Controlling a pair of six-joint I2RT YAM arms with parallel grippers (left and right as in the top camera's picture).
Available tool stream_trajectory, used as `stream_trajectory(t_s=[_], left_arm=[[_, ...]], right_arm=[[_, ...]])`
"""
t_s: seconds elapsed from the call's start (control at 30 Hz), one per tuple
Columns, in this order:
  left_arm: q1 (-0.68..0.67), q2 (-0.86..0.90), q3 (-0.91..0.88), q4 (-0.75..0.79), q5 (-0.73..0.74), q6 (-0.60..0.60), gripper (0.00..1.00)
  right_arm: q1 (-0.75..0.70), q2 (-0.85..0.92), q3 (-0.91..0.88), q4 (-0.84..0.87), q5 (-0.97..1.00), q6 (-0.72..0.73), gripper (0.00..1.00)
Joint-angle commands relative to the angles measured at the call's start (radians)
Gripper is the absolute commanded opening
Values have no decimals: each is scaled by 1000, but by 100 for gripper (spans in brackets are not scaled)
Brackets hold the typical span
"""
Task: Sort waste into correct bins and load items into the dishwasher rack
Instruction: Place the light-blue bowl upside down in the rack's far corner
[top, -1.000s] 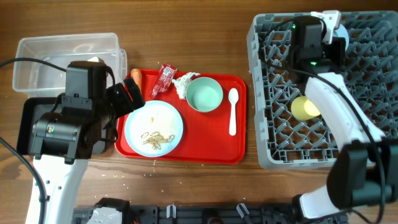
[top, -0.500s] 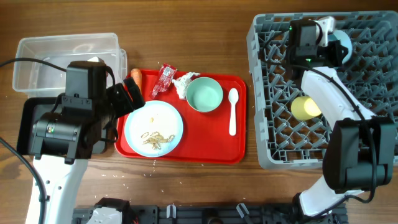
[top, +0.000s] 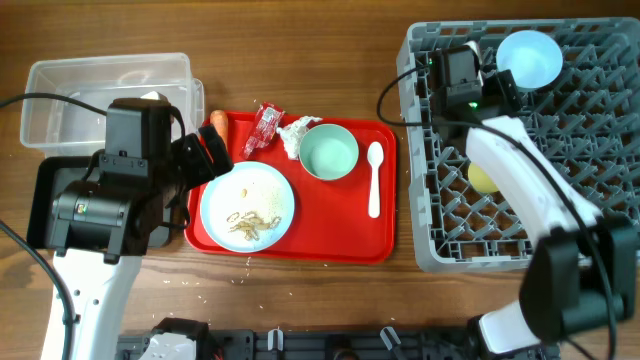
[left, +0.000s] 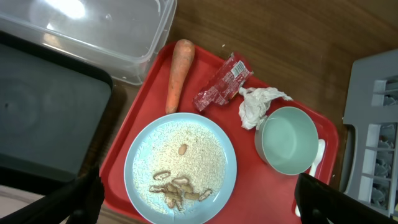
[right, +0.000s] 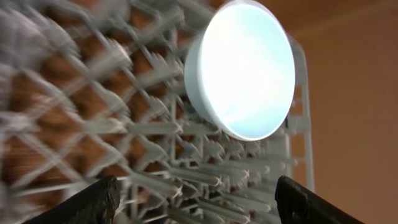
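Observation:
A pale blue bowl (top: 528, 57) (right: 245, 68) leans on its side among the pegs at the back of the grey dishwasher rack (top: 440, 240). My right gripper (top: 492, 78) (right: 199, 202) stands open just left of it, touching nothing. The yellow cup (top: 483, 178) lies in the rack, partly under my right arm. My left gripper (top: 205, 155) (left: 205, 202) hangs open and empty above the plate (left: 180, 165), which holds rice and tan scraps (left: 177, 186). Carrot (left: 177, 74), wrapper (left: 221, 90), tissue (left: 258, 106), second bowl (left: 289, 140) and spoon (top: 375, 180) lie on the red tray.
The red tray (top: 340, 235) sits mid-table. A clear tub (top: 100, 95) stands at the back left, with the black tray (top: 45, 200) in front of it, mostly under my left arm. Crumbs (top: 240, 270) dot the wood before the red tray.
My right gripper has opened, let go of the pale blue bowl and drawn back to the left; the bowl stays in the rack. The left arm has not moved.

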Motion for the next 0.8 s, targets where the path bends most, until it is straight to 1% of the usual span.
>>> stream_trajectory(t_s=[0.0,0.1,0.17,0.23,0.27,0.37,0.43,0.47,0.57,0.67,0.77], left_arm=[[5,0,13,2,-20,-6,100],[5,0,13,2,-20,-6,100],[5,0,13,2,-20,-6,100],[5,0,13,2,-20,-6,100],[5,0,13,2,-20,-6,100],[5,0,13,2,-20,-6,100],[5,0,13,2,-20,-6,100],[5,0,13,2,-20,-6,100],[5,0,13,2,-20,-6,100],[5,0,13,2,-20,-6,100],[5,0,13,2,-20,-6,100]], right_arm=[[19,-113,18,-38,-212,87,83],[-1,-123,18,-53,-223,183,83],[-51,-122,18,-58,-328,245,83],[-150,-122,23,-60,-542,348,83],[-187,-122,27,-60,-614,382,83],[-369,-122,52,-50,-937,549,75],[-467,-121,54,-12,-1049,613,74],[-505,-117,54,2,-1061,640,74],[-559,-96,54,27,-1033,659,75],[-576,-58,54,72,-937,707,75],[-576,15,54,155,-917,712,75]])
